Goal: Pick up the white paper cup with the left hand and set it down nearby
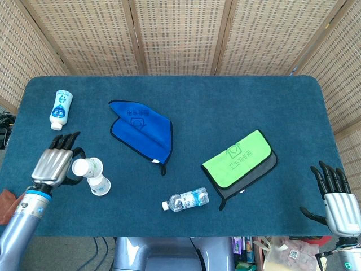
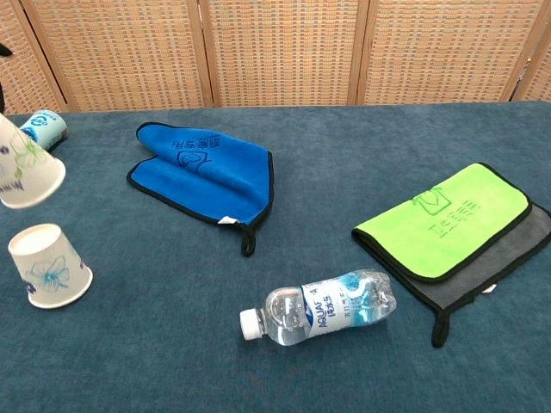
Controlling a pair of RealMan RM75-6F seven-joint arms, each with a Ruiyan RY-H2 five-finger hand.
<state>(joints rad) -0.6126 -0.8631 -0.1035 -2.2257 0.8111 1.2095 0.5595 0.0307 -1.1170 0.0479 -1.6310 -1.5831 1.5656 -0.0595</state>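
My left hand (image 1: 52, 165) grips a white paper cup with a floral print (image 1: 83, 167) and holds it tilted above the table's front left. In the chest view this cup (image 2: 26, 169) hangs at the far left edge, and the hand itself is almost wholly out of frame. A second, matching paper cup (image 1: 101, 185) stands on the blue table cover just right of and below the held one, wider end down (image 2: 50, 267). My right hand (image 1: 337, 196) hovers off the table's front right corner, fingers spread, holding nothing.
A white lotion bottle (image 1: 60, 108) lies at the back left. A blue cloth (image 1: 141, 131) is left of centre and a green-and-grey cloth (image 1: 241, 162) right of centre. A water bottle (image 1: 186, 200) lies near the front edge. A brown rag (image 1: 7, 196) sits at the left edge.
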